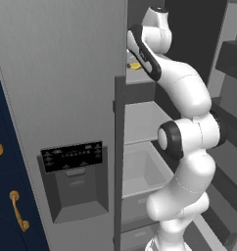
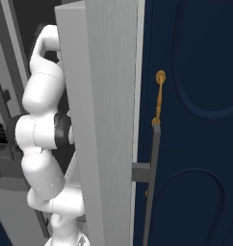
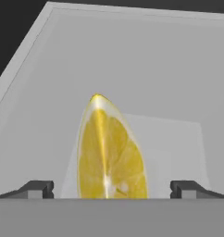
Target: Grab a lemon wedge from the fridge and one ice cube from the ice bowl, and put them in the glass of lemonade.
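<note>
No legible text; dispenser panel (image 1: 72, 156) markings too blurred.

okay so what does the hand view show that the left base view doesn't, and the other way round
Hand view: the lemon wedge close up, cut face toward the camera, standing on a pale shelf, with the open gripper straddling it, one fingertip on each side and not yet closed on it.

Left base view: the fridge with its dispenser, the open compartment's drawer, the arm reaching onto an upper shelf, and a navy cabinet with gold handles.

Both: the lemon wedge, a small yellow speck beside the arm in the left base view, and the fridge interior.
</note>
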Available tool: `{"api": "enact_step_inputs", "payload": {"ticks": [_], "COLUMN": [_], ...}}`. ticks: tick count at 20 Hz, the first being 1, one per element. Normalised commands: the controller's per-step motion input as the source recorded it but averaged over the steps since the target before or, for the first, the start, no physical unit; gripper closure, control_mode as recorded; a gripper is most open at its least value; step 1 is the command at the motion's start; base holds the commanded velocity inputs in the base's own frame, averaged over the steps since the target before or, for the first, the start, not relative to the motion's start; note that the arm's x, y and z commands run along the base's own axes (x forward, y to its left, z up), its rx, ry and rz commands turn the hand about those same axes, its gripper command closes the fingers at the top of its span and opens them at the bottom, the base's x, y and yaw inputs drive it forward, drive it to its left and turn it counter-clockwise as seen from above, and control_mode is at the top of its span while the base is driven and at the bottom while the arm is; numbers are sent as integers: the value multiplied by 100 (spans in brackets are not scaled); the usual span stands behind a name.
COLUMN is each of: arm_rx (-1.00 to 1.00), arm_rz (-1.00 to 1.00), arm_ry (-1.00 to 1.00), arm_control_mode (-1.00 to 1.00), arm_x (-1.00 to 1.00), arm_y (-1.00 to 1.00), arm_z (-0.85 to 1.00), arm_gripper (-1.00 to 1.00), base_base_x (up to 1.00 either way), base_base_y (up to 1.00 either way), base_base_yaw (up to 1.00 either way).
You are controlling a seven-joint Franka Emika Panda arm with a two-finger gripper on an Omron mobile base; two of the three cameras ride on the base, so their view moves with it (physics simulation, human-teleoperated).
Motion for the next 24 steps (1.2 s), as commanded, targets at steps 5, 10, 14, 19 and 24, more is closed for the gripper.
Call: {"api": "enact_step_inputs", "payload": {"ticks": [5,10,14,19,24], "arm_rx": [-5,-3,0,0,0], "arm_rz": [0,0,0,0,0], "arm_ry": [7,1,-3,2,-7], "arm_control_mode": [-100,-100,-100,-100,-100], "arm_x": [-6,23,14,-64,-100], "arm_y": [0,0,0,0,0], "arm_z": [-11,-20,-12,-40,-37], "arm_gripper": [-100,100,100,100,100], "base_base_x": [0,0,0,0,0], "base_base_y": [0,0,0,0,0], "base_base_yaw": [0,0,0,0,0]}}
